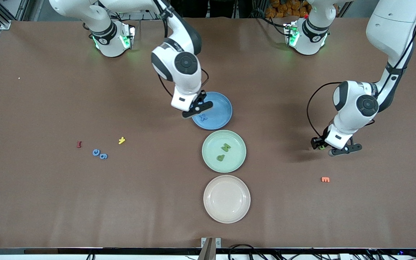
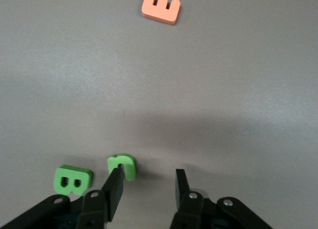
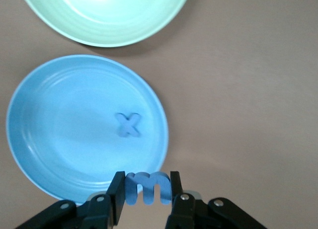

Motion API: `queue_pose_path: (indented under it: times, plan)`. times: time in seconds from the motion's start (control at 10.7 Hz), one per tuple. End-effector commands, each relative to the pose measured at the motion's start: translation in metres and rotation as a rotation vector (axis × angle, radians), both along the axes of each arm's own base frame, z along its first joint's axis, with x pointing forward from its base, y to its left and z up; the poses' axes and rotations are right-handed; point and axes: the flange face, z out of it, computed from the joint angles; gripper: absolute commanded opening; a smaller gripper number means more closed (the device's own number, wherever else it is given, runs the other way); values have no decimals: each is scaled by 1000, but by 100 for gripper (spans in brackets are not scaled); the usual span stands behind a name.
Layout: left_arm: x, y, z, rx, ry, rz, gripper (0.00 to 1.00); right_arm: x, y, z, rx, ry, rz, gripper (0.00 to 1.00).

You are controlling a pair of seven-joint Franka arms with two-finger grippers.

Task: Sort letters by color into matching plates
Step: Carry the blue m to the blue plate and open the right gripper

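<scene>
Plates line up down the middle of the brown bench (image 1: 49, 202) in the front view: blue plate (image 1: 219, 116) farthest from the camera, mint green plate (image 1: 224, 151) next, cream plate (image 1: 226, 199) nearest. A blue X (image 1: 203, 117) lies in the blue plate, and two green letters (image 1: 223, 152) in the mint one. The right claw (image 1: 197, 109) hangs over the blue plate's rim. The left claw (image 1: 334, 148) sits low toward the left arm's end, with an orange E (image 1: 325, 179) lying nearer the camera. Toward the right arm's end lie a red letter (image 1: 79, 144), a yellow letter (image 1: 121, 140) and two blue pieces (image 1: 99, 154).

Left wrist view: the left claw (image 2: 148, 187) is spread, nothing between its fingers (a green n (image 2: 121, 166) stands just beside one fingertip, a green B (image 2: 73, 180) next to that), and the orange E (image 2: 161, 7) lies well apart.

Right wrist view: the right claw (image 3: 147, 189) is clenched on a blue m (image 3: 147, 187) above the blue plate's (image 3: 54, 114) rim; the X (image 3: 128, 124) rests inside, and the mint plate (image 3: 109, 20) is close by.
</scene>
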Motion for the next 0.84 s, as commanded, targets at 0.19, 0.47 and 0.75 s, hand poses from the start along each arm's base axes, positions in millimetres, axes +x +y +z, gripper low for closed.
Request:
queue_pose_path:
  times: [0.19, 0.47, 0.75]
  plan:
    - [3, 7, -7, 12, 5, -9, 49, 7, 53, -35, -9, 0, 10, 33]
    - [3, 16, -7, 17, 8, -30, 50, 0, 62, -43, -15, 6, 23, 59]
    - [-1, 19, -10, 20, 23, -34, 50, 2, 57, -44, -28, 16, 10, 100]
